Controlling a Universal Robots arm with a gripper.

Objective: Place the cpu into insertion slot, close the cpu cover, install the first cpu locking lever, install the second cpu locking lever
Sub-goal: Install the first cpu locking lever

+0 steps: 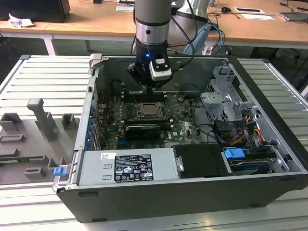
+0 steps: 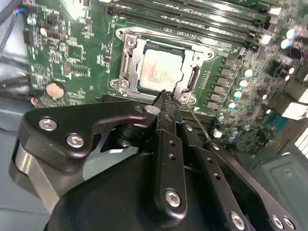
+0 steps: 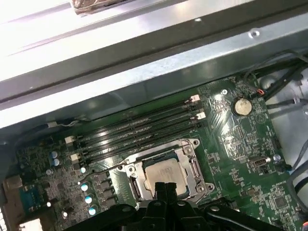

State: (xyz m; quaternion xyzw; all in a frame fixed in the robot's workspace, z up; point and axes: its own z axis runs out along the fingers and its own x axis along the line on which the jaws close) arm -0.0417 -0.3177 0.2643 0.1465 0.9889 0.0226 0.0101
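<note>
Claw (image 2: 166, 97) pinched shut — empty — hangs near the cpu (image 2: 161, 72) in the insertion slot (image 2: 127, 57)

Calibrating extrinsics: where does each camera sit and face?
Exterior view: off the arm, above the open black computer case, looking down into it; arm and tool show.
First wrist view: on the arm, facing the green motherboard; tool tip shows.
Second wrist view: behind the tool, looking along it.
Both wrist views share the pale silver square cpu.
</note>
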